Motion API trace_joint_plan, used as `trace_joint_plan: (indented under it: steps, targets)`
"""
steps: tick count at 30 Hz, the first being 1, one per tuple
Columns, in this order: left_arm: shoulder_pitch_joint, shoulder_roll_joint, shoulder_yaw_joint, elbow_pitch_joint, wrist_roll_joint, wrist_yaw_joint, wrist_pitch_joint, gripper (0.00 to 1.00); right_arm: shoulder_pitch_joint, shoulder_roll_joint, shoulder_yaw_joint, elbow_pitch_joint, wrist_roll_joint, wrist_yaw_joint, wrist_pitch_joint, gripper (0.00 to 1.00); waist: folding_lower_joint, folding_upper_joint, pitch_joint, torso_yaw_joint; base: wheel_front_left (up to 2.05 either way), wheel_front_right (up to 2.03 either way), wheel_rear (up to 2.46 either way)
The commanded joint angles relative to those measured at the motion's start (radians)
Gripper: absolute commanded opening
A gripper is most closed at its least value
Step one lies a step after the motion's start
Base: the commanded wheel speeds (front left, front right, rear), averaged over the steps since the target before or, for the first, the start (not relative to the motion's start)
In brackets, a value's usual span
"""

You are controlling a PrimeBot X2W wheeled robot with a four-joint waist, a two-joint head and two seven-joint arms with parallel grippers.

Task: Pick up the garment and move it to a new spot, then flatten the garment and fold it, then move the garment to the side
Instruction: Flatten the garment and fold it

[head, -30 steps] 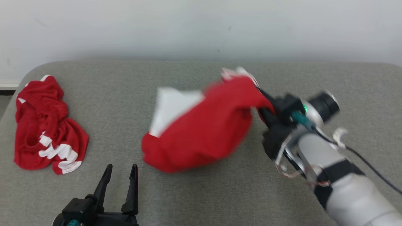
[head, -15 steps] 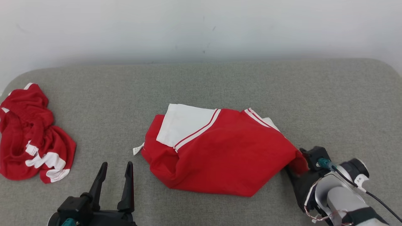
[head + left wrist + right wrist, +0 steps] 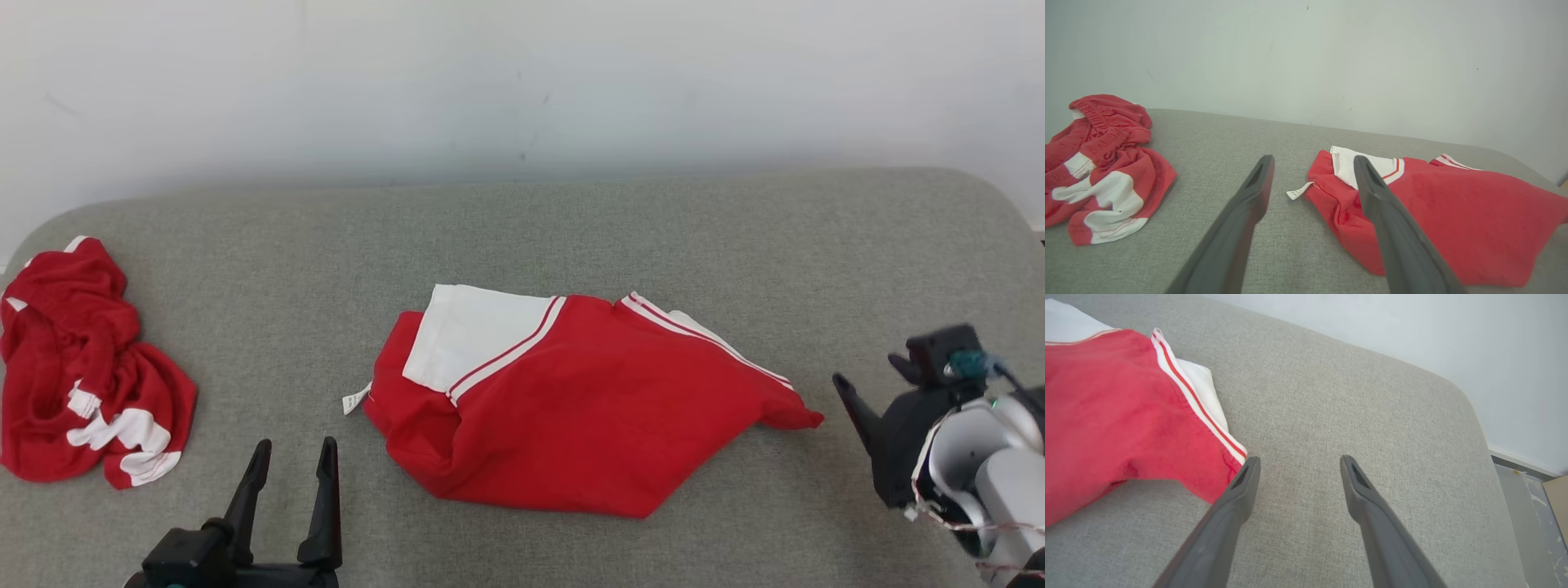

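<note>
The red, white-trimmed garment (image 3: 588,408) is lying creased; the right gripper (image 3: 1299,459) is gaping empty beside its corner, the left gripper (image 3: 295,445) gaping near its tag (image 3: 356,400).

The garment (image 3: 588,416) is showing red, with a white panel and thin red-and-white stripes along its edges. Its tag (image 3: 356,400) is showing white. The heap (image 3: 82,359) is showing the same red with white bands. The desk (image 3: 571,237) is looking plain grey and the wall (image 3: 522,82) off-white. The left tool (image 3: 295,443) and right tool (image 3: 1299,458) are both looking dark grey.
</note>
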Motion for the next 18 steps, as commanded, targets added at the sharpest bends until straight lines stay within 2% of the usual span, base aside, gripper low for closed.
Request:
trace_joint_plan:
  steps: [1,5,8,18]
  targets:
    - [0.005,0.000,0.003,-0.005,0.008,0.001,-0.001,1.00,0.007,-0.006,-0.016,-0.039,0.002,-0.003,0.032,1.00,0.0001,0.0000,0.005,0.002,0.00,0.00,0.00]
    - [-0.013,0.000,-0.005,-0.008,0.007,-0.002,-0.001,1.00,-0.038,0.003,-0.049,-0.158,0.007,-0.003,0.138,1.00,0.0001,0.0000,0.027,0.018,0.00,0.00,0.00]
    - [-0.023,0.000,-0.015,-0.009,0.009,-0.006,-0.001,1.00,-0.085,0.032,-0.034,-0.178,0.029,-0.003,0.196,1.00,0.0001,0.0000,0.048,0.036,0.00,0.00,0.00]
    - [-0.065,0.000,-0.069,-0.025,0.025,-0.018,-0.001,1.00,-0.301,0.103,0.044,0.014,0.144,-0.003,0.242,1.00,0.0001,0.0000,0.139,0.133,0.00,0.00,0.00]
